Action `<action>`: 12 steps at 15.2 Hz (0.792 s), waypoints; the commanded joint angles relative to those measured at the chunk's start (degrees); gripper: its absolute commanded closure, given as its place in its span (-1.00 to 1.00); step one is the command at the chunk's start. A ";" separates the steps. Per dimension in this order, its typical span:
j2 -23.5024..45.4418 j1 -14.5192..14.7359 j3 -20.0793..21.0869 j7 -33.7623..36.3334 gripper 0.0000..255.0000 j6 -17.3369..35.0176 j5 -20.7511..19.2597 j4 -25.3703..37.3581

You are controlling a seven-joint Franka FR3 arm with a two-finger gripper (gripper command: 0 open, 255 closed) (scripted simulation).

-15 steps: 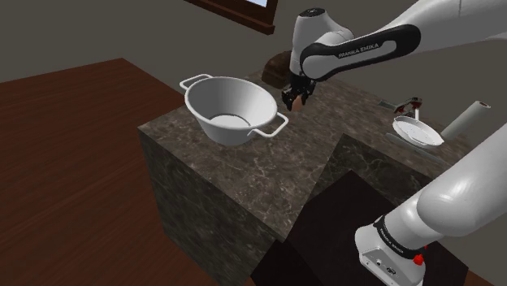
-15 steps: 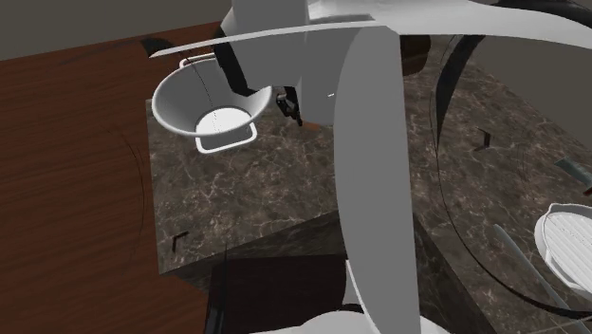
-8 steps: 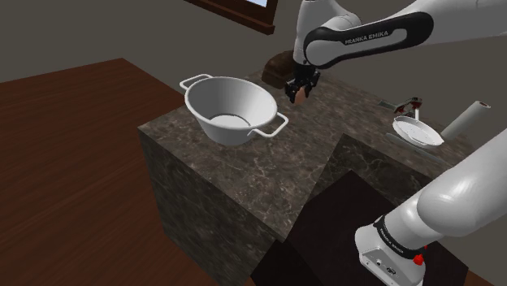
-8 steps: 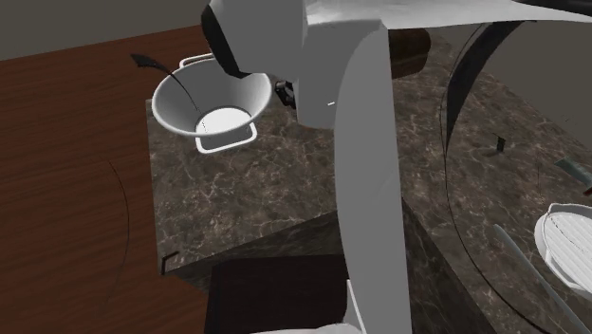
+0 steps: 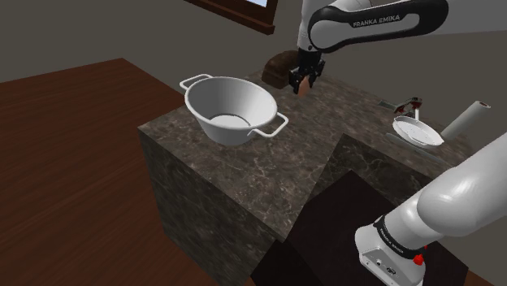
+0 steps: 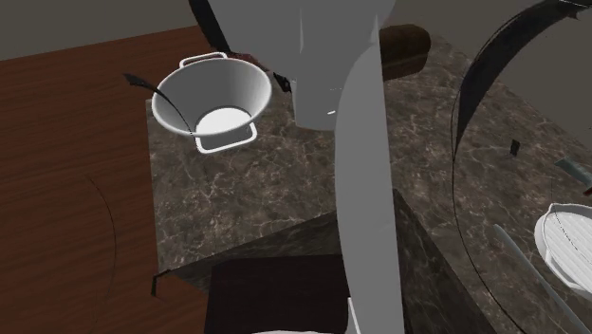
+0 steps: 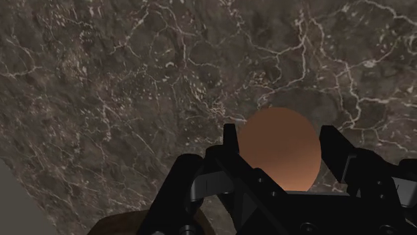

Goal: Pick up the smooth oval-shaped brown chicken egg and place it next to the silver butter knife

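Observation:
A smooth brown egg (image 7: pixel 279 148) sits clasped between my two black fingers (image 7: pixel 231 143), held a little above the dark marble countertop (image 7: pixel 133 80). In the shoulder view my gripper (image 5: pixel 302 82) hangs shut on the egg (image 5: pixel 301 88), to the right of the white two-handled pot (image 5: pixel 231 110). A small thin grey thing (image 5: pixel 382 102), possibly the butter knife, lies far off on the counter near the white plate (image 5: pixel 417 130). A grey sliver (image 6: pixel 572 168) also lies by the plate (image 6: pixel 566 242) in the second exterior view.
A dark brown loaf-like lump (image 5: pixel 280 65) lies just behind the gripper. The pot (image 6: pixel 213 95) stands near the counter's corner, above a drop to the wooden floor (image 5: pixel 73 162). A white roll (image 5: pixel 465 119) and a red-tipped fixture (image 5: pixel 410 104) stand past the plate. My arm (image 6: pixel 346 142) blocks much of the second exterior view.
The gripper has risen with the egg in it and shifted toward the shoulder view's right, away from the pot's handle. The pot and plate have stayed put.

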 commanded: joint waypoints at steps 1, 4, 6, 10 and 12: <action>-2.00 -0.45 -0.51 -1.04 1.00 0.24 0.25 -1.95; -7.53 -1.67 -2.19 -3.83 1.00 1.89 0.60 -8.24; -11.11 -2.43 -3.47 -5.78 1.00 2.77 0.63 -12.11; -18.02 -3.94 -6.37 -9.83 1.00 4.02 0.16 -19.10; -21.36 -4.77 -7.95 -11.95 1.00 4.41 -0.35 -22.23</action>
